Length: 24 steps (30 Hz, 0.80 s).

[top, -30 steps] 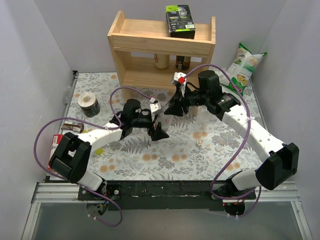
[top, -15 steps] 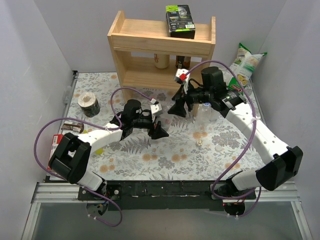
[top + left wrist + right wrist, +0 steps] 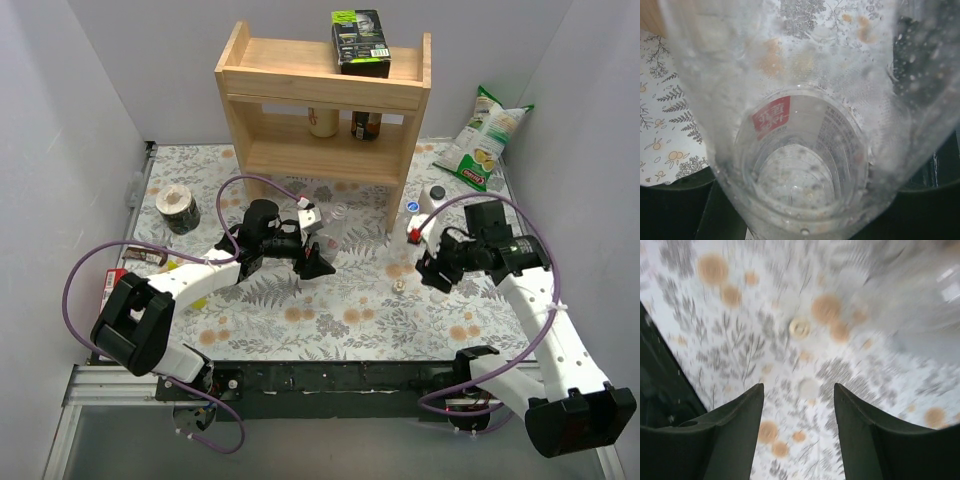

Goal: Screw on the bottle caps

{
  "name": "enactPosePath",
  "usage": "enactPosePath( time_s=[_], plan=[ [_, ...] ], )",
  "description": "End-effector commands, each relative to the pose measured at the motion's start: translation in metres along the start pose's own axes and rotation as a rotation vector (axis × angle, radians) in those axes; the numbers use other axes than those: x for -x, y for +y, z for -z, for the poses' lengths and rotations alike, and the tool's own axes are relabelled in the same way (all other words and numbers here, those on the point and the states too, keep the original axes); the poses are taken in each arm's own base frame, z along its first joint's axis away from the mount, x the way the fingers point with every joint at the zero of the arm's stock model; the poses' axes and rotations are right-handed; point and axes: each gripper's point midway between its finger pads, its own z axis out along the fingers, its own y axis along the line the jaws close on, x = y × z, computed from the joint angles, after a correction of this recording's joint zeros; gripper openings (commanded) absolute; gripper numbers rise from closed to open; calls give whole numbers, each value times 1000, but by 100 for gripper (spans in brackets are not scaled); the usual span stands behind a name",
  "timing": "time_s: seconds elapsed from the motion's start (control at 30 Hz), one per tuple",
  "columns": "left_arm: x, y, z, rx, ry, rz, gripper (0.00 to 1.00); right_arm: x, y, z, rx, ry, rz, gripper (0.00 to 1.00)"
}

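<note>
The left end effector (image 3: 314,262) is closed around a small clear plastic bottle (image 3: 800,150). In the left wrist view that bottle fills nearly the whole frame, with a red label patch showing through its fogged wall, and only dark slivers of the fingers show at the lower corners. From above the bottle is faint but visible against the floral-print tabletop (image 3: 350,320).

The right end effector (image 3: 799,390) hangs open over the tabletop with nothing between its fingers. Its wrist view is smeared. A pale round screw cap (image 3: 800,328) lies ahead of the fingers. A fainter pale disc nearer them may be a cap or printed pattern. A clear blur crosses the upper right corner. A small blue round cap (image 3: 413,206) sits by the leg of the wooden shelf (image 3: 320,90).
</note>
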Motion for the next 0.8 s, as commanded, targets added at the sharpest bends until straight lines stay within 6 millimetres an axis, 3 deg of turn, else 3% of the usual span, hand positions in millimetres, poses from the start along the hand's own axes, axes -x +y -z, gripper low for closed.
enactPosePath(
  time_s=[0.0, 0.03, 0.13, 0.27, 0.63, 0.77],
  plan=[
    [14, -10, 7, -15, -22, -11, 0, -91, 15, -13, 34, 236, 127, 66],
    [13, -10, 7, -7, -19, 0, 0, -110, 23, -19, 58, 268, 136, 68],
    [9, -12, 9, -6, -7, 18, 0, -124, 16, -32, 2, 267, 172, 73],
    [7, -11, 10, 9, 10, 37, 0, -143, 13, -42, 6, 330, 124, 70],
    [2, -2, 5, 35, 26, 102, 0, -162, -24, -66, -58, 397, 7, 68],
    [1, 0, 3, 38, 30, 102, 0, -167, -22, -73, -29, 399, 17, 68]
  ],
)
